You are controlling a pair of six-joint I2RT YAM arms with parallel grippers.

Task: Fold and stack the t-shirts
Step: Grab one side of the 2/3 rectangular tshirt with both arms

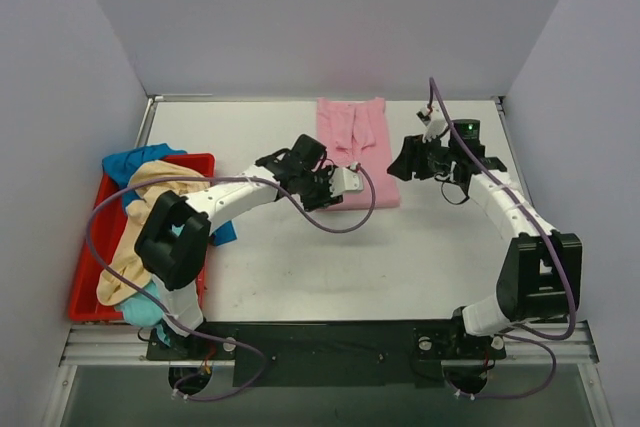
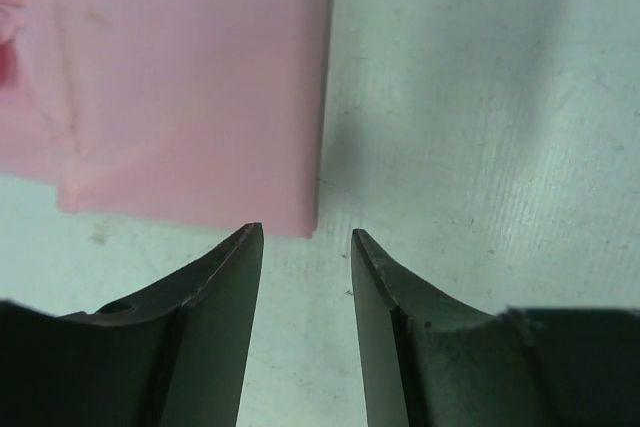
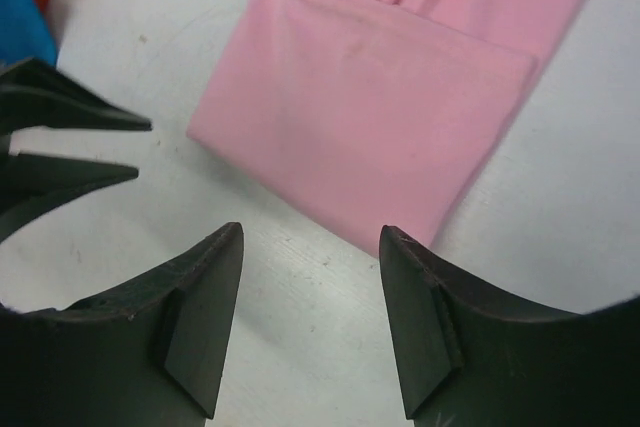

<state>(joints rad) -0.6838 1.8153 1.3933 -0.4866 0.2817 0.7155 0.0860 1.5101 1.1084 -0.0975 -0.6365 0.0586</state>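
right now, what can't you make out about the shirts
- Top view: the left arm partly covers the t-shirts in the red tray; count unclear.
- Top view: the left gripper hides the pink t-shirt's near-left corner.
- Left wrist view: the frame edge cuts off most of that shirt.

1. A pale off-white table (image 1: 420,257) fills the middle of the scene, its top flat and matt.
2. Seen close, the tabletop shows a fine grain, small dark specks and faint scuffs.
3. A plain far wall (image 1: 330,17), pale lavender-grey, stands along the table's far edge.
4. A left wall (image 1: 50,97) and a right wall (image 1: 600,77) of the same colour close in the two sides.
5. A silvery metal rail (image 1: 110,349) runs along the near edge, with a black plate (image 1: 330,342) at its middle.
6. Nearer than the rail lies a dull grey-green surface (image 1: 330,402); whether it is floor cannot be told.
7. The light is even and soft, and shadows on the table are faint and blurred.
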